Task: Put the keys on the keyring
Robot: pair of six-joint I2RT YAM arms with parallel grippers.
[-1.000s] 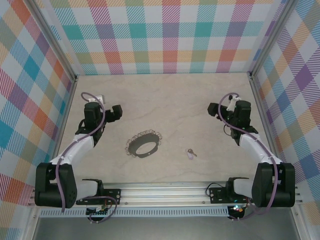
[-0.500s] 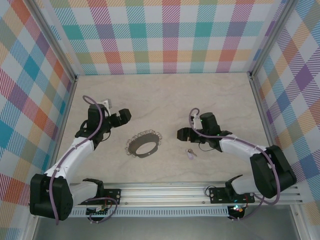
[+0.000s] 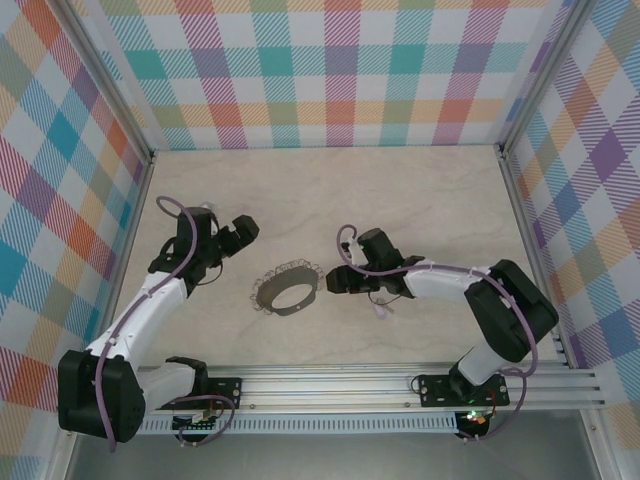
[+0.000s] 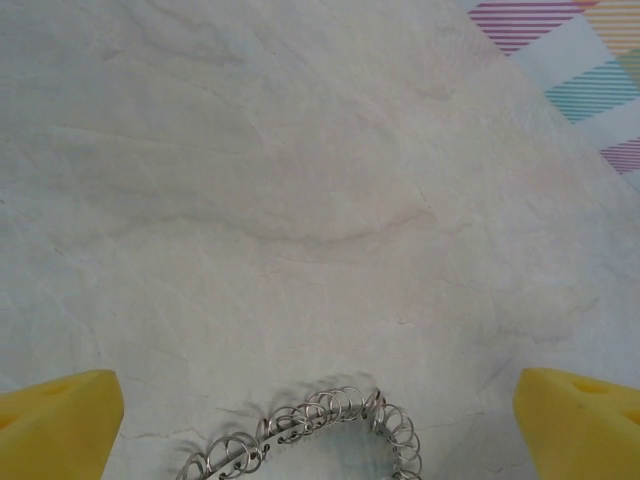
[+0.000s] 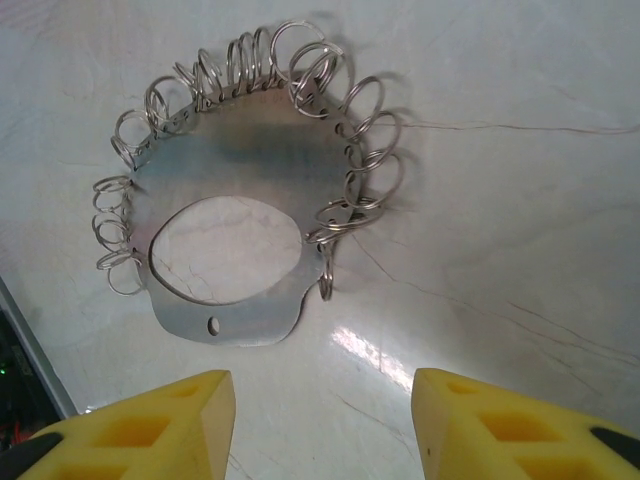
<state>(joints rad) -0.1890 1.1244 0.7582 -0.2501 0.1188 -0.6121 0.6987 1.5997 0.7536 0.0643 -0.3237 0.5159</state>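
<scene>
The keyring (image 3: 287, 288) is a grey metal oval plate fringed with small wire loops, lying flat at the table's middle. In the right wrist view the keyring (image 5: 250, 150) lies just ahead of my right gripper (image 5: 320, 425), whose yellow fingers (image 5: 170, 425) stand apart with only bare table between them. From above, the right gripper (image 3: 335, 280) hovers at the ring's right edge. The key (image 3: 380, 310), tiny and pale lilac, lies beside the right forearm, on the near side of that gripper. My left gripper (image 3: 245, 229) is wide open, up and left of the ring; the ring's loops (image 4: 330, 412) show between its fingertips (image 4: 60, 425).
Checkered walls (image 3: 340, 70) close in the back and both sides. An aluminium rail (image 3: 330, 380) runs along the near edge by the arm bases. Bare marbled tabletop (image 3: 330, 190) stretches behind the ring.
My right arm has swung from the far right in to the ring's right edge, passing over the key. The left gripper has shifted a little toward the ring. Key and ring have not moved.
</scene>
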